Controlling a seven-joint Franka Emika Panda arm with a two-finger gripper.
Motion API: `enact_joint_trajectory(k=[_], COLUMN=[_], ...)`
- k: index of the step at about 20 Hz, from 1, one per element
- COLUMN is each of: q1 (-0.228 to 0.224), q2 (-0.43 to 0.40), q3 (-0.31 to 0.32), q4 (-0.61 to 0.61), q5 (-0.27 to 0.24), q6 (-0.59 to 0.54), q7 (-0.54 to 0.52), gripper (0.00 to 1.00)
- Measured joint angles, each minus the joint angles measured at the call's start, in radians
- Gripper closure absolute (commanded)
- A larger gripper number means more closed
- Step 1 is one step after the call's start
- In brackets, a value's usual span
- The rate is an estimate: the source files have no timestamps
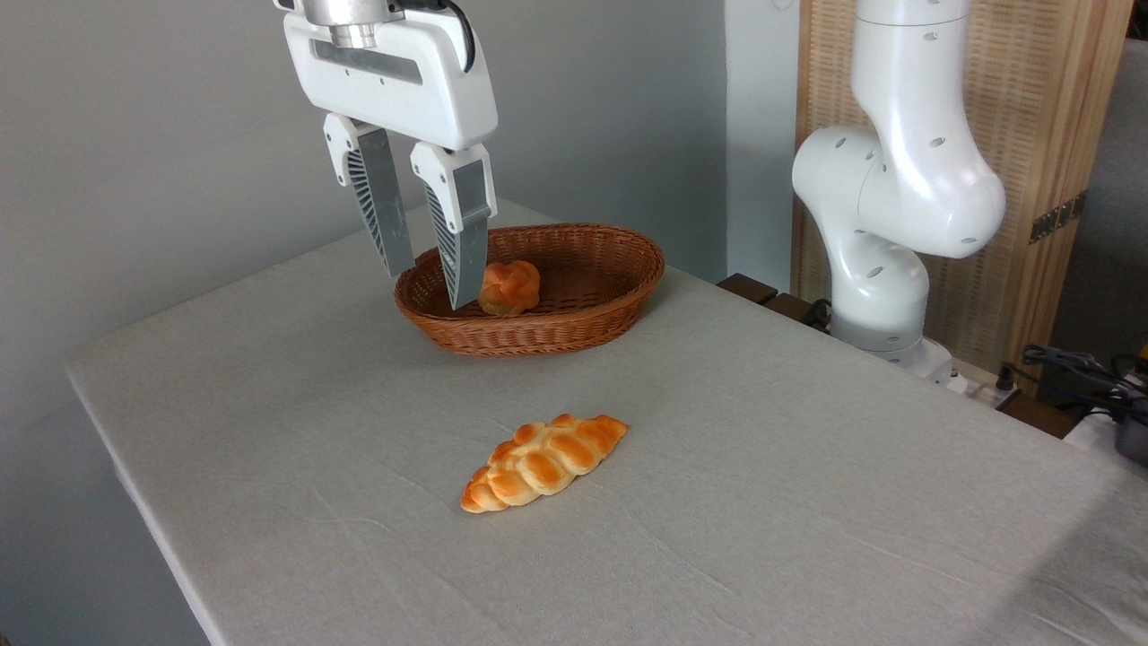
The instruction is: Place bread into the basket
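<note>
Fixed camera: I noted the gripper (428, 289) spread apart and empty in front of the basket (619, 301), the bread (509, 287) lying inside, apparently dropped; braided loaf (544, 462) on the table (807, 467)

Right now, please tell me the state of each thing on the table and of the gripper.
Bun: lying inside the basket, not held.
Basket: upright on the table, holding only the bun.
Loaf: lying flat on the table, outside the basket, untouched.
Gripper: raised in front of the basket's left end, jaws open, holding nothing.
</note>
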Motion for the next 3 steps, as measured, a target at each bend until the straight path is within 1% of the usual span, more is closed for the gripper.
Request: enact_joint_trajectory(k=[3], q1=[-0.005], q2=[0.000], q3=[0.008], q4=[0.000], q5=[0.000], q6=[0.000], q7=[0.000], gripper=[0.00])
